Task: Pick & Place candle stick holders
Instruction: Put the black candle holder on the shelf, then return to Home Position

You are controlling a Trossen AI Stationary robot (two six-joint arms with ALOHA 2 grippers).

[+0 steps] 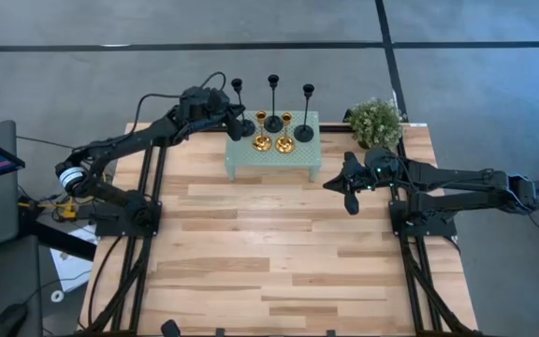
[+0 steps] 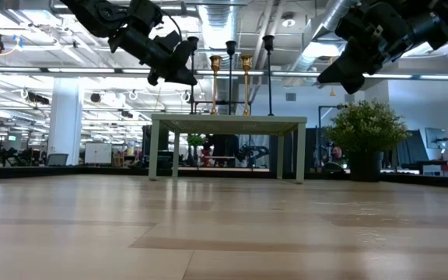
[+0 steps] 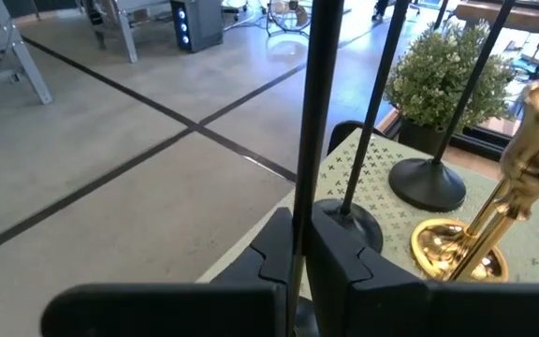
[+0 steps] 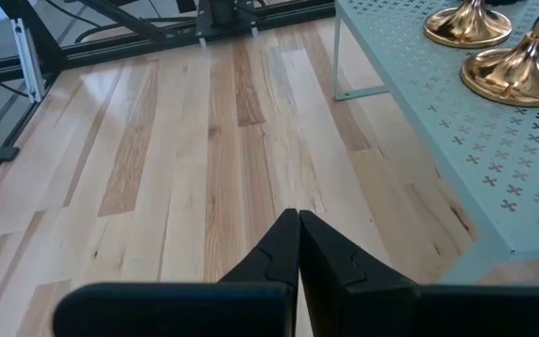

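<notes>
A small pale green table point(image 1: 241, 161) stands at the far middle. On it stand two black candle stick holders point(image 1: 273, 120) point(image 1: 304, 131) and two gold ones point(image 1: 261, 142) point(image 1: 284, 144). A third black holder point(image 1: 237, 89) is at the table's left end, in my left gripper point(image 1: 239, 124), which is shut on it. My right gripper point(image 1: 337, 184) is shut and empty, above the wooden tabletop to the right of the green table. In the left wrist view the held stem point(image 3: 309, 112) rises straight up between the fingers. My left gripper point(image 3: 298, 234) pinches the thin black stem point(image 3: 302, 187) of the left holder between its two fingers. The fingers come level from the table's left side and lie across the stem. The stem stands upright. The holder's base shows below the fingers, and it rests on the green table.
A green bushy plant in a dark pot point(image 1: 374, 122) stands right of the green table, near my right arm. The other black stems point(image 3: 372, 103) and a gold holder point(image 3: 466, 248) stand close beside the held one. Open wooden tabletop point(image 1: 269, 253) lies toward the near edge.
</notes>
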